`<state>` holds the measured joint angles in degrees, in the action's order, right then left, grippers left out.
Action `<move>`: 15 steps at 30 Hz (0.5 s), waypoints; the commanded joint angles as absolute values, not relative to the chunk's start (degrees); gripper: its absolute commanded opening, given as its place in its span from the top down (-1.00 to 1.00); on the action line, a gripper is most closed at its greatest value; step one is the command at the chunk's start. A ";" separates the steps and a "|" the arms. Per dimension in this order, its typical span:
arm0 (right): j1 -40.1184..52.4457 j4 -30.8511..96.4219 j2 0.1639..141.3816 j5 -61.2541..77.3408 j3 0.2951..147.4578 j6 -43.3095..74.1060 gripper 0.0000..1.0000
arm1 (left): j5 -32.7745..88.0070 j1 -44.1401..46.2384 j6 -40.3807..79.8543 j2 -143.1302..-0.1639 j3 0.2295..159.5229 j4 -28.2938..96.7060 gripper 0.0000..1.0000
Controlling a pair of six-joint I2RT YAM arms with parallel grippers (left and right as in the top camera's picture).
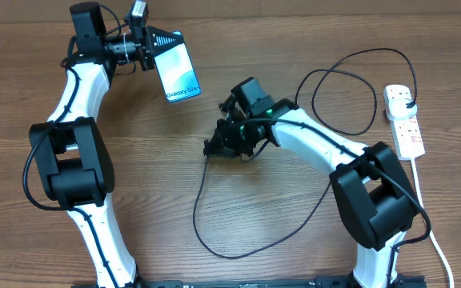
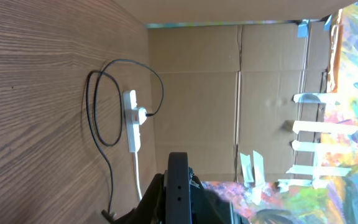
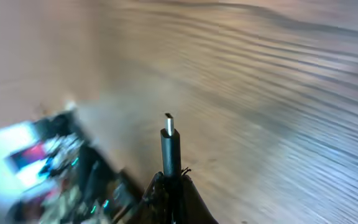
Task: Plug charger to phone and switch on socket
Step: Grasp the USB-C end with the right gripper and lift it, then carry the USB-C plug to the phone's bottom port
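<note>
Connector tip of the charger (image 3: 169, 134) is sticking up from the right end effector (image 3: 171, 186), which is pinching it over the bench (image 1: 22, 248). Left end effector (image 1: 145, 42) is clamping the phone (image 1: 178, 74), far left. Squaring tip to port before pushing looks key; socket (image 1: 404, 120) is lying far right.

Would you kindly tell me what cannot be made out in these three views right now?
Socket switches: too small overhead and in the left wrist view to read on or off.
Phone port: too small overhead; motion blur smears it in the right wrist view.
Right gripper fingers: cut off by the right wrist view's bottom edge, below the charger connector.
</note>
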<state>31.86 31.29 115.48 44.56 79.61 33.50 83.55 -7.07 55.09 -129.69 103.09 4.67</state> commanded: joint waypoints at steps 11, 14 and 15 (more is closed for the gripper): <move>30.24 10.35 113.14 67.81 81.19 31.40 0.92 | 88.07 -10.09 55.92 -129.43 103.61 4.45 0.91; 30.24 4.78 113.14 67.81 81.19 35.99 0.92 | 87.66 -9.91 55.92 -129.43 103.61 4.45 0.91; 30.24 3.05 113.14 67.79 81.19 37.32 0.92 | 87.55 -9.87 55.92 -129.43 103.61 4.45 0.91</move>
<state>30.37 5.54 115.44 65.30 79.83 32.99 85.45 -10.48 55.31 -129.69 103.09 4.67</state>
